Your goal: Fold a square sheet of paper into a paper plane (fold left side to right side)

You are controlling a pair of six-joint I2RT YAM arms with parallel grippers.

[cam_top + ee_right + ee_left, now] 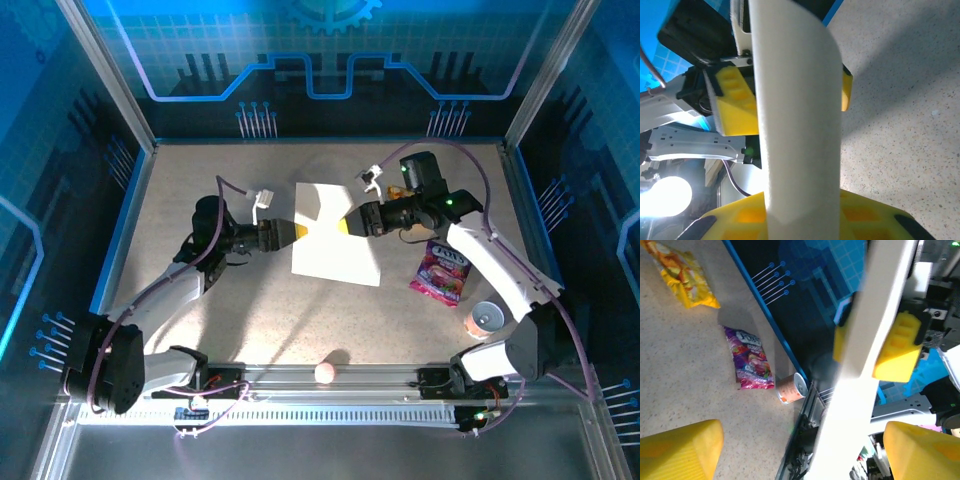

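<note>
Right claw (354, 222) is pinched shut on the sheet (335, 255), gripping a part on its right side. Left claw (290, 234) stands wide open at the sheet's left edge, with its fingers (680, 450) on either side of the paper and not touching it. One sheet is held up above mid-table (200, 180), its long axis running near to far, the far end leaning left. Right of the sheet are one purple packet (440, 272), one can (485, 320) and one yellow packet (682, 275). Nearer than it sits one pink ball (326, 372).

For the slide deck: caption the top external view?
Mid-fold: right fingers clamp the square sheet of paper; open left fingers straddle its opposite edge.
</note>
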